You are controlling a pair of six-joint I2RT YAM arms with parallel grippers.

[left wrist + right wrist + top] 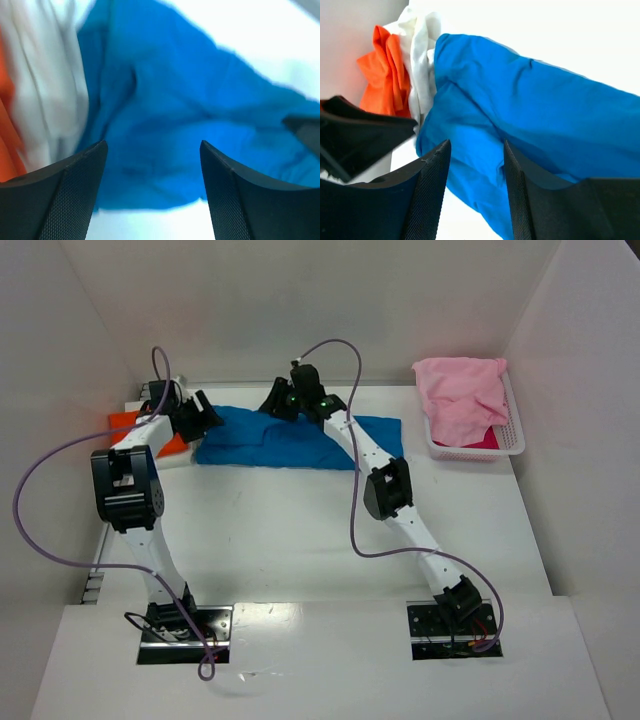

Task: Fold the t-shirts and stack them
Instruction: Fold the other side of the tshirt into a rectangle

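The bright blue t-shirt [290, 443] lies crumpled across the far middle of the table; it fills the left wrist view [200, 115] and the right wrist view [530, 120]. The orange t-shirt [135, 425] lies at the far left, with a white cloth [422, 60] beside it. The pale pink t-shirt [458, 395] is heaped in the white basket [512, 435]. My left gripper [205, 412] hovers open over the blue shirt's left end. My right gripper [283, 400] is open above the shirt's far edge, empty.
White walls enclose the table at the back and both sides. A darker pink cloth [480, 438] lies under the pink tee in the basket at the far right. Purple cables loop from both arms.
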